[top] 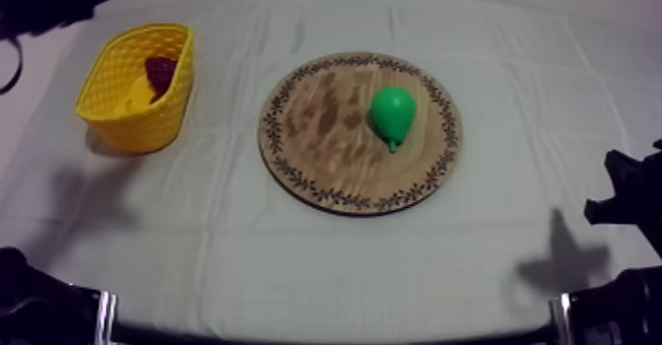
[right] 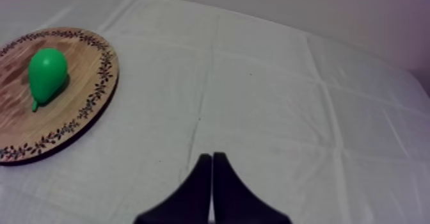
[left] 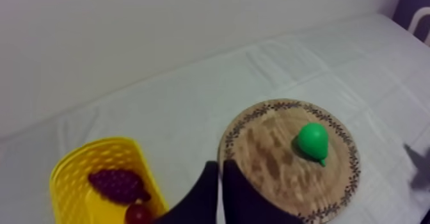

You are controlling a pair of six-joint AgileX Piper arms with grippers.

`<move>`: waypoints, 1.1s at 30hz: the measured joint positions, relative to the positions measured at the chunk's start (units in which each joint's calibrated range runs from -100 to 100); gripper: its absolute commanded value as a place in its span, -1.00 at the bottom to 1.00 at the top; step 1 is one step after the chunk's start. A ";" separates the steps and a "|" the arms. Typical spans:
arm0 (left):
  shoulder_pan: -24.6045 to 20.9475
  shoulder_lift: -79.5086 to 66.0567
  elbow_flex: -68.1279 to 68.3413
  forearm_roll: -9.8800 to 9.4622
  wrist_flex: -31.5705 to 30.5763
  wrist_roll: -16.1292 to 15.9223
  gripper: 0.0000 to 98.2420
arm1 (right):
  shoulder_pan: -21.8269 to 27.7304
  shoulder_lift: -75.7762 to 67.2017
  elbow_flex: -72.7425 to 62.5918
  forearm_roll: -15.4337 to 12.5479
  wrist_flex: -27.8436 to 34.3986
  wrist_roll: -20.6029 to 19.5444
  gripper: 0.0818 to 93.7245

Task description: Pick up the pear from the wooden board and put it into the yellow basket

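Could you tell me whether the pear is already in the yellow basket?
No, the pear lies on the wooden board, well apart from the yellow basket.

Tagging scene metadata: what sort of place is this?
Probably a lab robot-practice setup, not a kitchen: grey-white cloth, a toy pear on a wooden board, a yellow basket holding toy grapes.

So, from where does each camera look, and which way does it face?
Top: above the table, slanting down on basket, board, pear; arm parts at edges.
Left wrist: on left arm, facing basket and board; left gripper shut.
Right wrist: on right arm, facing the board; right gripper shut.
All share the pear on the board.
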 measured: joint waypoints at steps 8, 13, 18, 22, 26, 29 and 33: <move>4.81 15.65 -14.10 -1.32 5.35 2.43 -1.00 | 0.00 0.00 0.00 0.00 0.00 0.00 -0.99; 7.63 24.38 -20.99 -1.87 9.07 5.13 -1.00 | 0.00 0.00 0.00 0.00 0.07 0.00 -0.99; 9.75 31.81 -26.55 -2.39 11.51 8.41 -1.00 | 0.00 0.00 0.00 0.00 0.07 0.00 -0.99; 11.54 37.82 -29.70 -4.54 12.03 12.41 -1.00 | 0.03 0.00 0.00 0.00 0.07 0.00 -0.99; 12.81 43.48 -32.57 -4.72 12.43 16.35 -1.00 | 0.03 0.00 0.00 0.00 0.07 0.00 -0.99; 13.43 47.83 -35.97 -4.28 13.80 18.73 -1.00 | 0.03 0.00 0.00 0.00 0.00 0.00 -0.99; 13.87 54.01 -41.41 -3.31 15.82 20.83 -1.00 | 0.03 0.00 0.00 0.00 0.00 0.00 -0.99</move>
